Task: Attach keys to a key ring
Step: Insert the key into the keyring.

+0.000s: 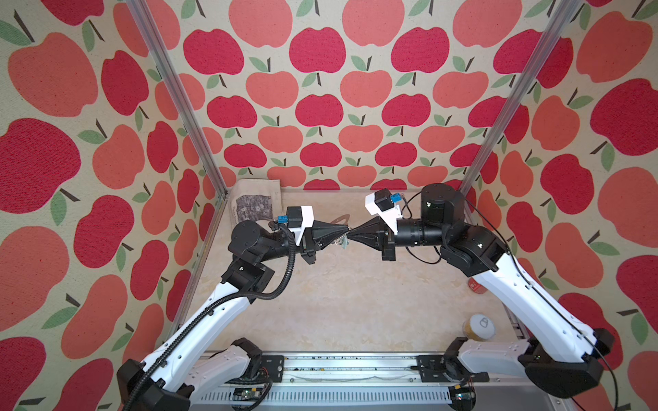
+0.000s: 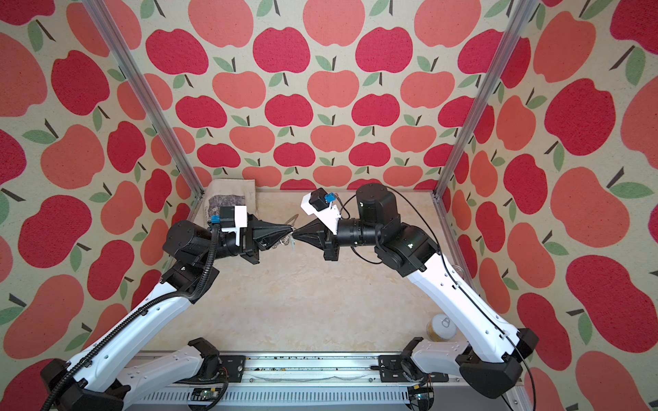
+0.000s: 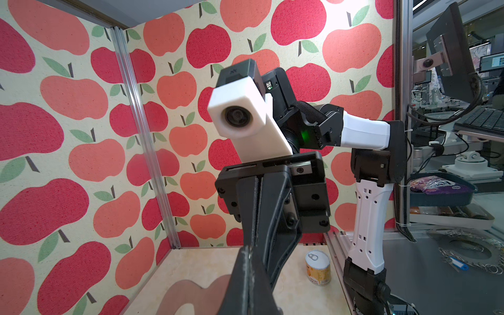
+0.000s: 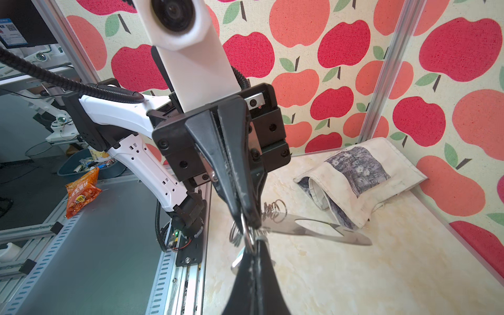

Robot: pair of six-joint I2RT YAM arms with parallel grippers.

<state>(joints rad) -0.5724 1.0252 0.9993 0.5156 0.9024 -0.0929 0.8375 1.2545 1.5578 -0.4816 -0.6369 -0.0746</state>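
- right gripper (image 4: 255, 246), coming in from 3 o'clock, is pinched tight on the key (image 1: 344, 244), which dangles at 6 o'clock under the tips
- left gripper (image 4: 249, 218), from 9 o'clock, is clamped on the key ring (image 4: 354, 238), pretty much tip to tip
- the plate pokes toward 12 o'clock, clear of the table (image 1: 338, 302)

In both top views my left tool (image 1: 344, 231) and right tool (image 1: 350, 235) meet tip to tip. The key (image 1: 344, 244) hanging below them is too small to make out. The key ring (image 1: 340, 217) behind shows only as a faint blurred arc. In the right wrist view my left tool's tip hides part of the key ring's straight edge. My right tool covers most of the key, so I cannot tell what its closed jaws pinch. In the left wrist view the key ring is an unfocused smear, cut off by the picture's edge.
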